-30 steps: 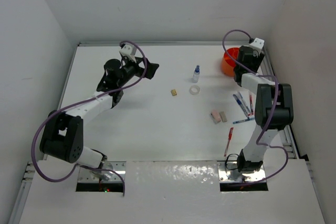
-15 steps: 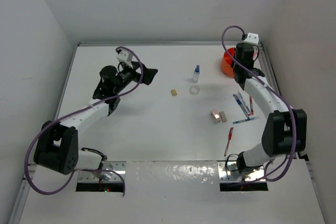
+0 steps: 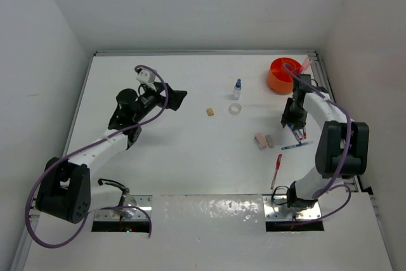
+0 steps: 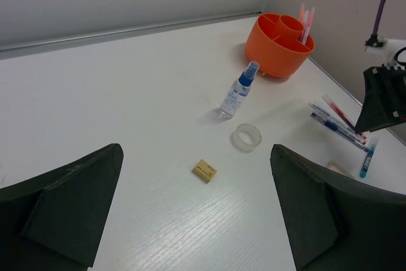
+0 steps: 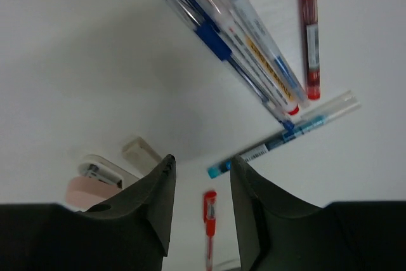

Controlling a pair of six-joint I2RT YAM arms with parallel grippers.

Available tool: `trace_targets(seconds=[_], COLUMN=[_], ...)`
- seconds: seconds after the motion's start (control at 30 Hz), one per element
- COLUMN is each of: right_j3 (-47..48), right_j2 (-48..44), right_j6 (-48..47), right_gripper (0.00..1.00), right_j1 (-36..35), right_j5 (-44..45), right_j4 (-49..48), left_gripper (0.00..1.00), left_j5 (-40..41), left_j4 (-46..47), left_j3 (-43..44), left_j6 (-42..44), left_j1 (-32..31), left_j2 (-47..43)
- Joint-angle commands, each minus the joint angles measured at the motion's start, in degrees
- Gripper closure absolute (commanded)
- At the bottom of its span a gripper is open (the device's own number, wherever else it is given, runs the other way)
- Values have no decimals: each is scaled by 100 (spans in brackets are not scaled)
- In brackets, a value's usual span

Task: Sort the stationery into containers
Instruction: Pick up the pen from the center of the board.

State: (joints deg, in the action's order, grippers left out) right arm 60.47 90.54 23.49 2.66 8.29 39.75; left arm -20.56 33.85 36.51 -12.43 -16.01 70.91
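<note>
Right wrist view: the blue pens (image 5: 236, 55) lie bundled side by side on the table (image 5: 95, 61). Their long axes run from upper left to lower right, ahead of the fingers and a little to their right. A red pen (image 5: 308, 30) lies just beside the bundle, pointing almost straight away. A teal pen (image 5: 282, 134) lies crosswise under the bundle's near tips, closest to the fingertips.

The right gripper (image 5: 200, 188) hovers over this spot, jaws narrowly parted with nothing between them. To take a blue pen it would, I judge, have to reach forward and turn until the jaws cross the pen's axis.

Erasers (image 5: 101, 179) lie to the fingers' left. The tub (image 3: 277, 80) stands near, straight ahead of the fingers, with pink pens (image 4: 305, 18) upright in it. The left gripper (image 4: 193, 155), wide and empty, is well apart, facing the bottle (image 4: 236, 93) and tape ring (image 4: 246, 137).
</note>
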Motion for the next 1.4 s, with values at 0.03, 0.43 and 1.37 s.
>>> trace_targets(seconds=[0.03,0.43,1.37], right_j3=[124,-2337,-3333], right_j2=[253,-1838,-2629], right_j6=[532,2221,2547], right_gripper=[61,50,100], right_j1=[60,-687,-1118], right_j5=[-319,-205,919], right_j4=[797,640,93], left_gripper=[0,0,0], left_j5=[43,78,465], left_j4=[430,693,324], left_j3=[-153,-311,-575], left_j6=[-84,-129,74], left_j1=[54,-59,-508], left_j2=[-280,-385,-1159])
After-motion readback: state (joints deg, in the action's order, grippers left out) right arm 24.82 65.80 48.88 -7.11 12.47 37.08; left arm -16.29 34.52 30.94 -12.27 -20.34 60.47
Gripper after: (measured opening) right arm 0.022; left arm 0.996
